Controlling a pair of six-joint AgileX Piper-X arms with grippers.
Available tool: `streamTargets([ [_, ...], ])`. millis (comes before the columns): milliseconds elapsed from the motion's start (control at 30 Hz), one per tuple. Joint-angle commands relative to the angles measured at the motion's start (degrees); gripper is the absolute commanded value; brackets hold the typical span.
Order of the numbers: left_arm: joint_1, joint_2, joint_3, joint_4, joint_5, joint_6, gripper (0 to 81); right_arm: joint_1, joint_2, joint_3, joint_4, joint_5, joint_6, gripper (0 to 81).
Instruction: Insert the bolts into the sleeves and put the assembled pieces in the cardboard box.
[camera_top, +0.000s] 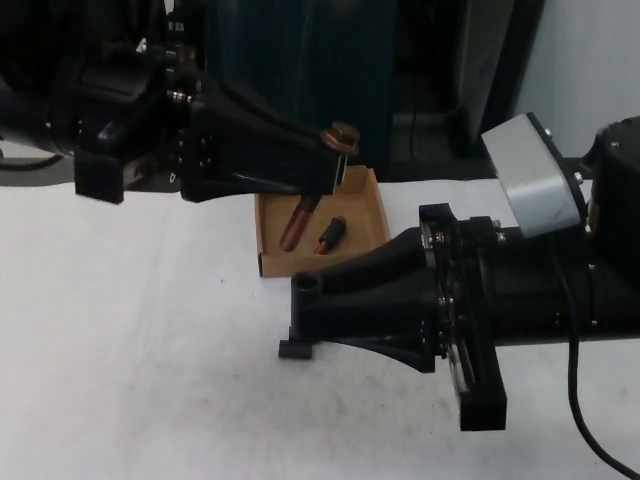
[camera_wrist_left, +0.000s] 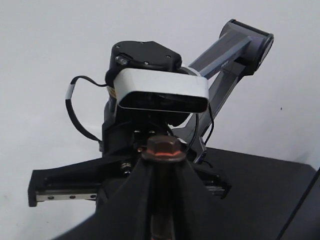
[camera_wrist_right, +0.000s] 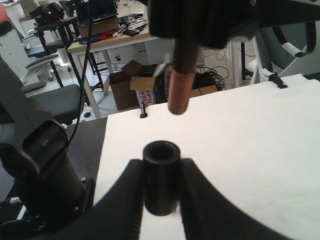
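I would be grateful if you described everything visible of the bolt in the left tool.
The bolt looks like coppery metal: a hexagonal head and a straight round shank, darker in its upper part. The left tool is shut on it just under the head, so the shank hangs down with its tip free, apart from the sleeve in the right tool.

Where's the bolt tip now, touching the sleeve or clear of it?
Apart. The right wrist view shows bare bench between the bolt tip and the sleeve mouth.
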Motion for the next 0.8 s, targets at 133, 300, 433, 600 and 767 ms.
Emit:
streamTargets([
  [133, -1.1, -0.1, -0.8, -3.0, 0.8, -21.5, 0.8, -0.7, -1.1, -0.1, -0.5, -5.4, 3.1, 0.2],
  [300, -1.1, -0.3, -0.8, -17.2, 0.8, -30.0, 0.8, -3.7, -3.3, -0.1, -0.3, -9.4, 4.9, 0.2],
  [433, -1.5, -1.9, -0.8, -24.3, -2.8, -31.2, 0.8, -6.3, -5.8, -0.1, 0.7, -10.2, 5.4, 0.2],
  [600, -3.1, -3.4, -0.8, -41.1, -21.0, -54.9, 0.8, -8.4, -6.9, -0.1, 4.2, -11.6, 4.9, 0.2],
  [767, -5.1, -6.8, 2.8, -66.6, -38.0, -71.2, 0.8, -8.5, -6.9, -0.1, 4.7, -12.3, 4.9, 0.2],
])
